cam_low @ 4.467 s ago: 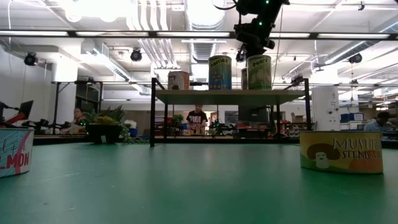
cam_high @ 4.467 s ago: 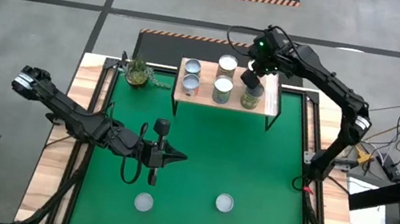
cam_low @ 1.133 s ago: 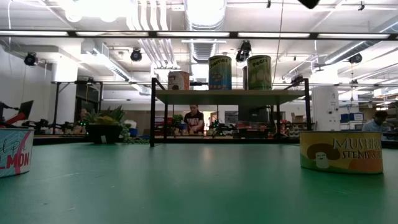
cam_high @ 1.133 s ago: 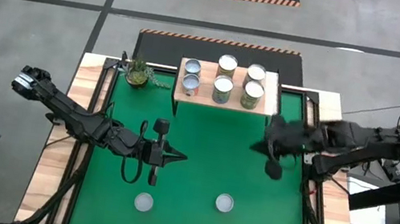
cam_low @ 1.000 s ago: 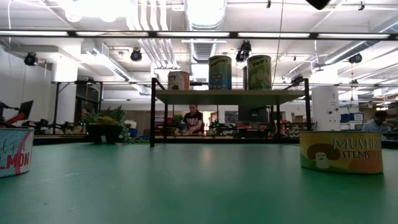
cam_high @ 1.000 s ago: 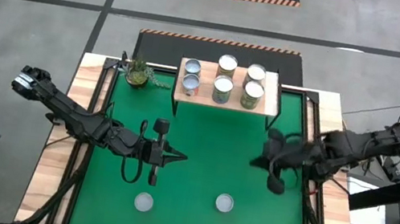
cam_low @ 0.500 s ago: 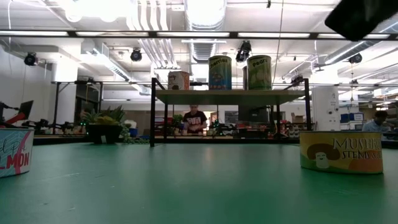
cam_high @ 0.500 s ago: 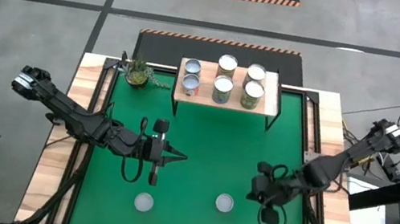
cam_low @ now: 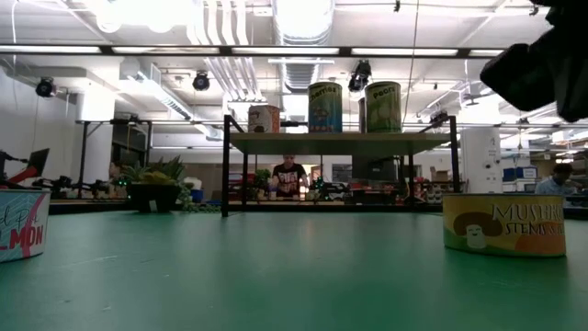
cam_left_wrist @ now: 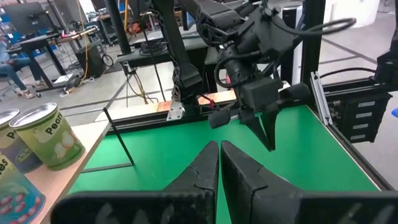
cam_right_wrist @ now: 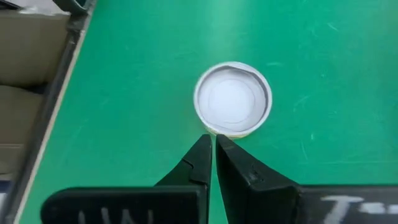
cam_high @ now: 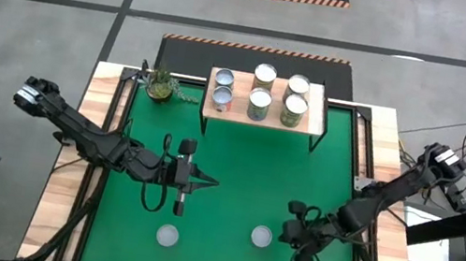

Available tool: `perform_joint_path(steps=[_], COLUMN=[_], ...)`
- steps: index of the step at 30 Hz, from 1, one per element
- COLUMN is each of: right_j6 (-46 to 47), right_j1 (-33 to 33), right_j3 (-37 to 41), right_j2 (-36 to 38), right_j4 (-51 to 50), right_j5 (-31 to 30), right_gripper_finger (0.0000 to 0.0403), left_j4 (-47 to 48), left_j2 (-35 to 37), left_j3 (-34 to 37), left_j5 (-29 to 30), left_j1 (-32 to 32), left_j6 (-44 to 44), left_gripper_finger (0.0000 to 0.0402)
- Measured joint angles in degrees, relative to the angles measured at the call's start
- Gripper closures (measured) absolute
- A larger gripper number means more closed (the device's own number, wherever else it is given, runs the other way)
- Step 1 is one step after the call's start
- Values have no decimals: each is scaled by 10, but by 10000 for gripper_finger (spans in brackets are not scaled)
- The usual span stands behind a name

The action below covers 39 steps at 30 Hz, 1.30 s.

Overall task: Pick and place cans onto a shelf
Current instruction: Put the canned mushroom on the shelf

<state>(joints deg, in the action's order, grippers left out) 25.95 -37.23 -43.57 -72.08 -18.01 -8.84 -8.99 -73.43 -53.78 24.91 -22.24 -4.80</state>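
Right jaws: pressed together and empty. I see my right gripper [cam_high: 285,233] hanging over the table [cam_high: 246,166] beside the nearer can [cam_right_wrist: 232,99], at that can's three o'clock in the overhead view.
Left jaws: pressed together, holding nothing. My left gripper [cam_high: 208,181] waits near mid-table.
Step in hand: I judge this the approach to a pickup; six cans [cam_high: 261,93] already stand on the shelf [cam_high: 316,113], and two lie loose on the green.
Next move: I would need to spread the right fingers, centre them over the can, and descend before closing.
Target can: upright, round lid facing up, long axis vertical; it sits on the table at the shelf's six o'clock, well apart from it.
Other loose can [cam_high: 167,234]: also upright, at the target's nine o'clock, near the front edge.
Plant [cam_high: 162,85]: at the shelf's nine o'clock, just beside it.
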Motion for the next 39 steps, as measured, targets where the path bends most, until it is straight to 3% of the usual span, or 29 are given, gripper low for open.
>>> perform_joint_path(steps=[7,14,20,26,32,39], right_j6=[12,20,9,-6,-37,-59], right_j1=[1,1,1,1,19,38], right_j3=[0,0,0,0,0,0], right_j2=[-16,-24,-81,-140,-165,-173], right_j4=[8,10,14,78,140,163], right_j5=[-2,-4,-35,-32,-32,-13], right_gripper_finger=[332,226,132,71,62,122], left_j4=[-8,-16,-17,-17,-17,-17], left_j2=[-14,-21,-21,-21,-21,-21], left_j3=[0,0,-1,-1,-1,-1], left_j5=[0,0,0,0,0,0], left_j1=[0,0,0,0,-1,0], left_j6=[0,-3,-4,-5,-5,-8], left_gripper_finger=[402,402,402,402,402,402])
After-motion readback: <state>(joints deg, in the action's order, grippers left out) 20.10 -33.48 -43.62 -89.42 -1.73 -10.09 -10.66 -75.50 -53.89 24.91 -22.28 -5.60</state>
